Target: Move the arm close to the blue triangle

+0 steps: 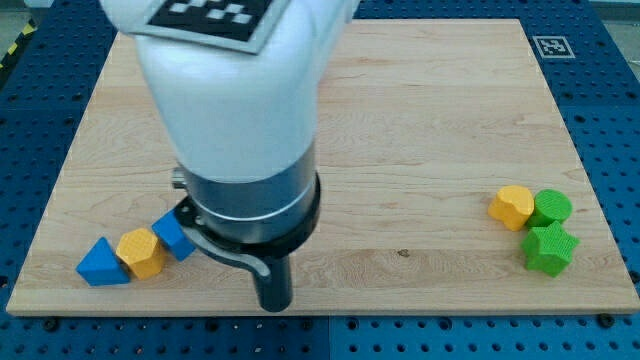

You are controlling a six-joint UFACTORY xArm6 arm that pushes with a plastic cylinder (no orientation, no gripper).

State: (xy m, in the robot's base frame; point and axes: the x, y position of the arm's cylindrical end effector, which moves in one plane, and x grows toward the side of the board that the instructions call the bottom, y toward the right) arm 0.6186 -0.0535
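The blue triangle (101,263) lies near the board's bottom left corner. A yellow block (140,252) touches its right side, and a blue cube-like block (173,236) sits just right of that, partly hidden by the arm. My tip (274,306) is at the board's bottom edge, well to the right of the blue triangle and apart from all three blocks. The arm's white and dark body (240,120) covers the middle left of the board.
At the view's right stand a yellow block (512,207), a green round block (551,208) touching it, and a green star-like block (550,248) below them. The wooden board (430,120) has a marker tag (551,46) at its top right corner.
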